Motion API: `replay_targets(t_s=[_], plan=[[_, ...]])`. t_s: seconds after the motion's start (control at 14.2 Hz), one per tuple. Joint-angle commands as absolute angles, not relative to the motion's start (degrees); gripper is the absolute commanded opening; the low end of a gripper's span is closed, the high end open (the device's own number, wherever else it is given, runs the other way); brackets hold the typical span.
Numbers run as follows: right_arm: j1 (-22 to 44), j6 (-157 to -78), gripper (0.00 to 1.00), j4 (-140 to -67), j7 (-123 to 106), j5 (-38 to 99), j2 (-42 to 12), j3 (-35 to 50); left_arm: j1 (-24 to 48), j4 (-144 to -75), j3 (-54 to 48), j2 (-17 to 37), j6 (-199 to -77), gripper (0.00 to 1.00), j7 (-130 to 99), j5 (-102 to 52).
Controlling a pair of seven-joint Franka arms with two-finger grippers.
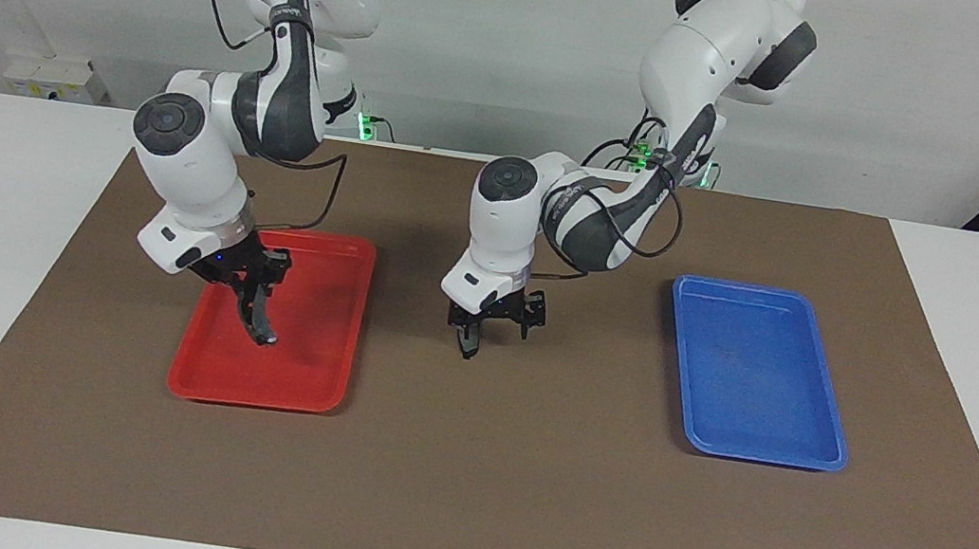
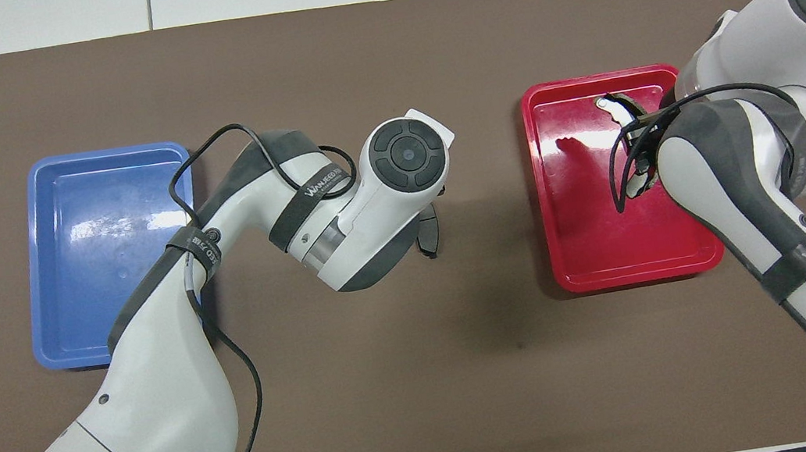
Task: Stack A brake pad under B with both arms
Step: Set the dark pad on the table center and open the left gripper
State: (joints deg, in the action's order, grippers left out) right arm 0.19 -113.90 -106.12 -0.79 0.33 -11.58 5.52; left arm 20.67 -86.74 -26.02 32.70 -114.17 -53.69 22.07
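My right gripper [image 1: 249,282] hangs over the red tray [image 1: 317,346] and is shut on B [image 1: 260,321], the long curved dark pad. B lies about level across the fingers, well above the tray floor. In the overhead view both of B's pale ends show beside the right arm. My left gripper [image 1: 486,322] is low over the brown mat between the two trays. It is open and empty, its dark fingers pointing down. In the overhead view a dark edge of the gripper peeks out from under the left wrist.
A blue tray [image 1: 757,379] lies on the mat toward the left arm's end and has nothing in it; it also shows in the overhead view [image 2: 106,244]. The red tray [image 2: 611,244] lies toward the right arm's end. The brown mat [image 1: 460,481] covers most of the white table.
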Motion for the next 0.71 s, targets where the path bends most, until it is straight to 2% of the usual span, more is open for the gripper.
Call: replay_targets(t_s=[0.0, 0.35, 0.63], plan=[[0.0, -111.2, 0.0, -103.4, 5.2, 1.4, -11.2, 9.9, 19.8, -87.3, -23.6, 25.6, -106.8, 1.0, -45.3, 16.0], [1.2, -112.1, 0.0, -102.6, 17.8, 0.5, -12.1, 16.6, 17.9, -88.7, -11.7, 12.8, -95.5, 1.0, -25.7, 4.2], [3.1, -116.7, 0.0, -102.4, 30.4, -1.7, -14.3, 23.7, 10.7, -90.6, -7.0, 4.6, -91.7, 1.0, -12.2, 1.4]])
